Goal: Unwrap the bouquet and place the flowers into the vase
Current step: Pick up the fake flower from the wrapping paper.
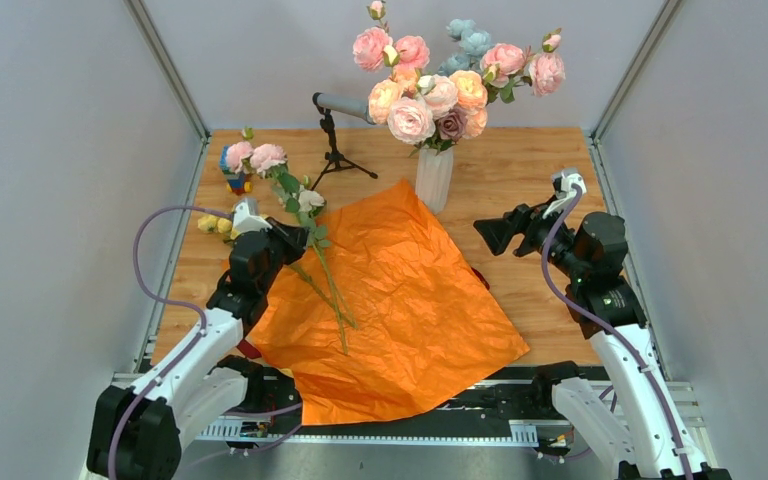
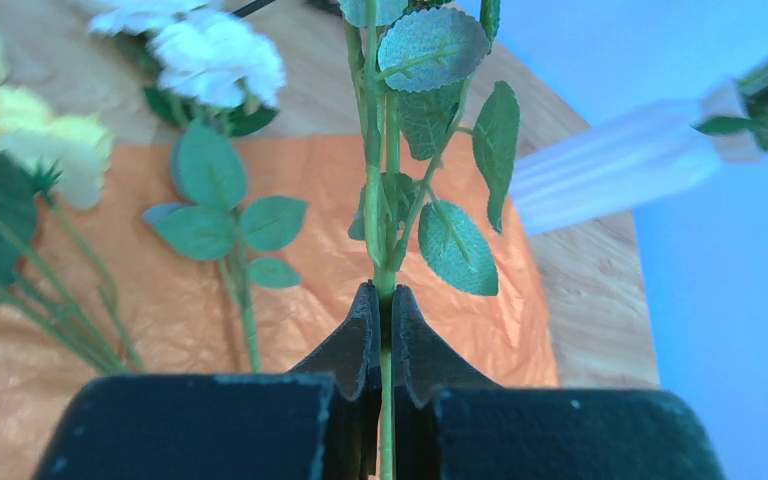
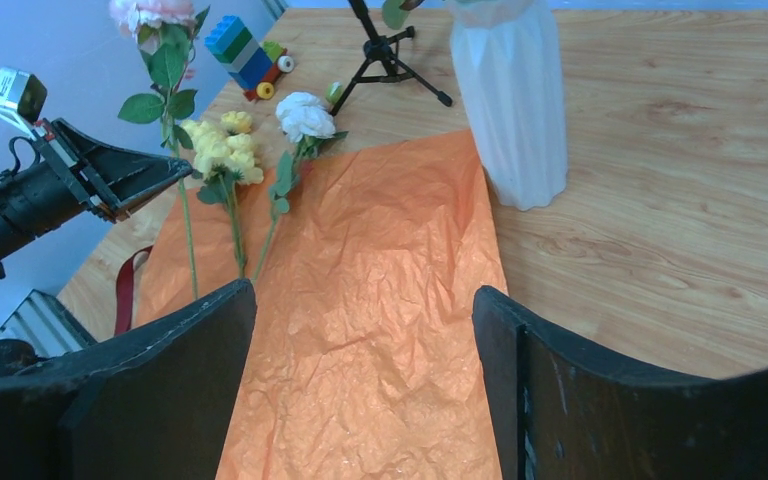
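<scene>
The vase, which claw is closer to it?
Right. The right claw hangs open just right of the vase; the left claw, shut on a flower stem, is farther off at the left corner of the orange paper.

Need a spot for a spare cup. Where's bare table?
Bare table lies right of the vase, behind the right tool, beside the orange paper. The back-left is crowded: loose flowers, toy blocks, microphone stand, left tool gripping a stem.

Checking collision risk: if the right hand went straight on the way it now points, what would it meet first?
Most likely the orange paper, which fills the view ahead of the open right hand. The vase stands to one side of that line, though depth is hard to judge.
</scene>
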Motion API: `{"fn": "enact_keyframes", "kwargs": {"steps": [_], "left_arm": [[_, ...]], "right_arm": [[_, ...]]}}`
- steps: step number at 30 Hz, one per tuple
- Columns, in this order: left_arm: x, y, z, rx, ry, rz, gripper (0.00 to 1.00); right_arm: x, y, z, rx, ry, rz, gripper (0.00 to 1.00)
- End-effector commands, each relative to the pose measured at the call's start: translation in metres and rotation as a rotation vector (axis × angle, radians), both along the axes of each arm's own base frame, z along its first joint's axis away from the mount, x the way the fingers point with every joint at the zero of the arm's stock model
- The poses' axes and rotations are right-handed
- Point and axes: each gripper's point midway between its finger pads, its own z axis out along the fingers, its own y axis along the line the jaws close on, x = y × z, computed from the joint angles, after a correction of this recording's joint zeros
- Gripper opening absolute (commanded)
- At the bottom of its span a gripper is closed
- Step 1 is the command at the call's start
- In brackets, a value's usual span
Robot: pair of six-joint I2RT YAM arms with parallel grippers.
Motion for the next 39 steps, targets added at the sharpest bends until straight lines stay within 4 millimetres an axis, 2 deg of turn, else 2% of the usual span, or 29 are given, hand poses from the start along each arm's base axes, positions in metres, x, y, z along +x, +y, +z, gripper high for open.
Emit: {"fn": "enact_keyframes", "kwargs": {"steps": [1,4,10,14,21,25,29,32,39], "left_arm": [[-0.006,-0.021,0.056,0.06,-0.221,-0.178,0.0],[-0.017,-0.041,0.085,0.077,-0.323,-0.32,0.0],[-0.047,-0.059,0.133,0.049,-0.509,-0.428,0.0],[-0.074,-0.082,0.165,0.069,-0.63,-0.553,0.0],[-0.119,-0.116,0.209,-0.007,-0.78,-0.683,0.0],[-0.145,-0.136,0.221,-0.052,-0.819,-0.771,0.0],[-0.164,-0.146,0.23,-0.087,-0.847,-0.83,0.0],[-0.168,-0.15,0.229,-0.094,-0.847,-0.838,0.0],[-0.169,-0.161,0.221,-0.119,-0.826,-0.87,0.0]], "right_arm": [[-0.009,0.015,0.014,0.041,-0.042,0.097,0.81],[-0.017,0.028,0.02,0.082,-0.061,0.194,0.81],[-0.026,0.047,0.035,0.163,-0.056,0.311,0.82],[-0.03,0.062,0.06,0.184,-0.107,0.333,0.82],[-0.048,0.111,0.104,0.264,-0.168,0.426,0.82],[-0.062,0.142,0.126,0.319,-0.189,0.532,0.83],[-0.077,0.169,0.138,0.332,-0.201,0.612,0.83],[-0.082,0.181,0.143,0.341,-0.203,0.64,0.81],[-0.083,0.198,0.138,0.337,-0.173,0.678,0.77]]}}
